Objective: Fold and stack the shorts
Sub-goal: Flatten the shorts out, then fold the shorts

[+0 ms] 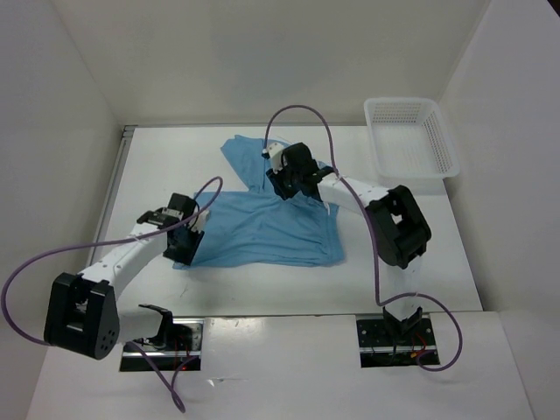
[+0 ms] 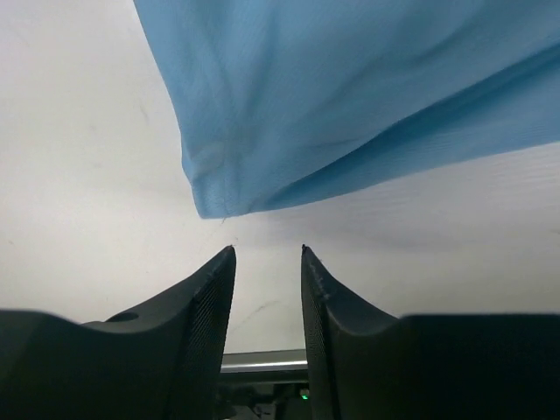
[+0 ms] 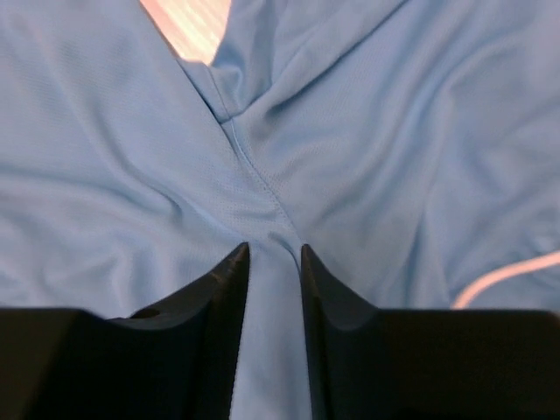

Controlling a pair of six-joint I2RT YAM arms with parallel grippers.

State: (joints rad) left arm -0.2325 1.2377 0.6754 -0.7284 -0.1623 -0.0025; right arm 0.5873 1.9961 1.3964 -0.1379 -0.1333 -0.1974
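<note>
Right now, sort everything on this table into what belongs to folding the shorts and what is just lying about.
For the job: light blue shorts, lying unfolded; their white drawstring.
Lying about: white lattice basket, at the far right, apart from the shorts.

open table [image 1: 280, 289] in front of shorts [image 1: 262, 229], basket [image 1: 416, 171] far right

Lab booth: white panel walls [image 1: 289, 52], white table [image 1: 262, 289].
</note>
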